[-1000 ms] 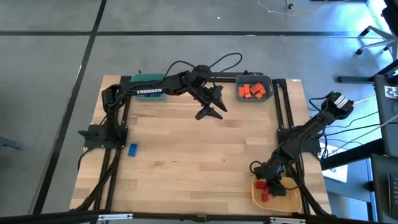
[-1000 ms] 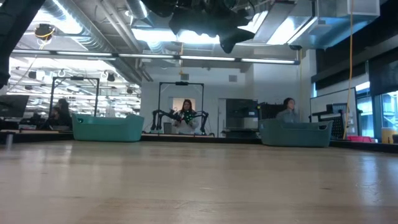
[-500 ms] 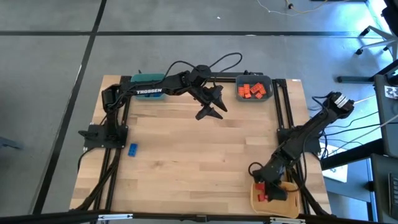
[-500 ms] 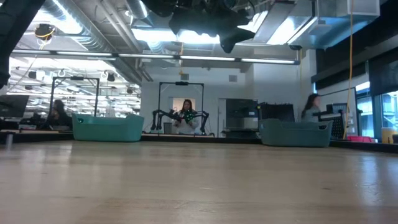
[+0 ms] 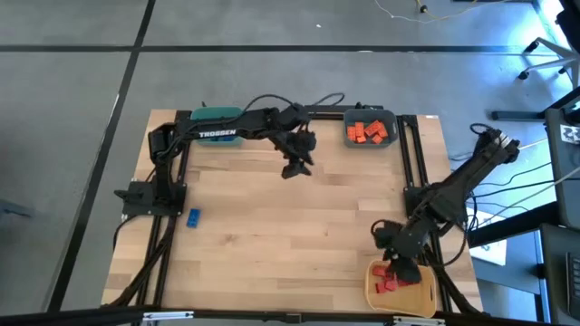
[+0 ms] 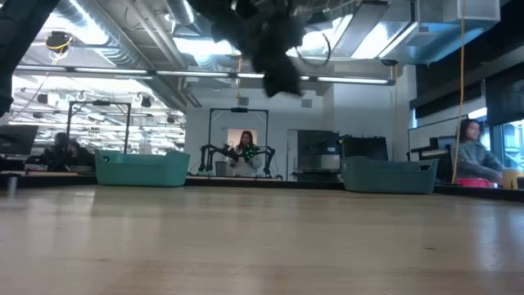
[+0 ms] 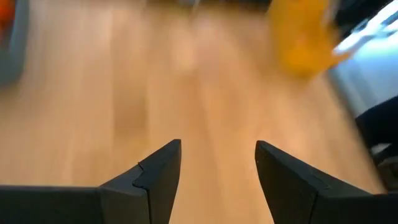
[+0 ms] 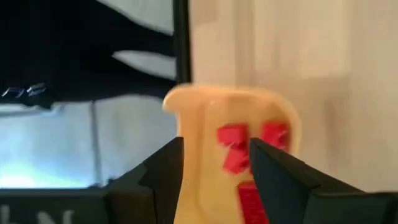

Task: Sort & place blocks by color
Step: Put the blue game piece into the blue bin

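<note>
Nearest me, at about five o'clock on the table, the right gripper [image 5: 400, 263] hangs over the yellow bin [image 5: 428, 296], jaws open and empty, red blocks [image 5: 391, 283] lying inside. It has lifted clear since a second ago. One blue block [image 5: 193, 217] waits at nine o'clock; fetch it squarely. Farther, at twelve, the left gripper [image 5: 292, 167], open and empty, has swung round near the orange blocks [image 5: 367, 132].

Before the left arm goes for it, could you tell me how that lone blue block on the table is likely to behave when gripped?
The blue block looks like small moulded plastic, so probably stiff and light. It lies flat on the table, so it should slide rather than roll. Its smooth sides might slip in the left claw.
</note>
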Robot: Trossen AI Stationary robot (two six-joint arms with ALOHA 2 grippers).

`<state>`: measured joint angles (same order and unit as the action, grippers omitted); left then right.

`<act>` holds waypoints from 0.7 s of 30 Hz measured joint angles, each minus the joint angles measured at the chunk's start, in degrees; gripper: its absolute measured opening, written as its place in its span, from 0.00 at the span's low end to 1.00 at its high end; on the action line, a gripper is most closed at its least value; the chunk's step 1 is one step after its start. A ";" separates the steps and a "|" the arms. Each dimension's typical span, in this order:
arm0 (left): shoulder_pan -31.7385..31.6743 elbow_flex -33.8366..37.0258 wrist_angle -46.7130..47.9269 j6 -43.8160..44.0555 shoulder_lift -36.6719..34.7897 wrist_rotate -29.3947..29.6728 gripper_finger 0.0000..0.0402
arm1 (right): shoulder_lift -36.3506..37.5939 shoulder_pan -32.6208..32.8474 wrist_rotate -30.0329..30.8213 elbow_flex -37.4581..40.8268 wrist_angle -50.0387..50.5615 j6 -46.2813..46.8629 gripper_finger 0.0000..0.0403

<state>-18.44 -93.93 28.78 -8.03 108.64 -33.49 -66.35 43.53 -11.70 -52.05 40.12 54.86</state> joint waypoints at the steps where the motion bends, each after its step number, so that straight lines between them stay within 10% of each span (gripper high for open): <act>1: 0.29 0.00 3.34 -0.72 0.00 2.71 0.49 | 0.45 -0.02 2.18 -1.50 2.12 -0.94 0.45; 8: 3.59 0.00 26.08 6.30 -0.50 30.37 0.49 | 1.53 -1.29 14.35 -12.04 17.52 -5.93 0.45; 21: 12.67 -0.07 58.38 52.06 -9.78 47.08 0.49 | 1.53 -7.82 26.60 -23.88 29.43 -23.13 0.45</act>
<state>-5.77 -94.00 87.16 44.03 98.86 13.59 -64.82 35.71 14.91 -75.92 69.55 31.72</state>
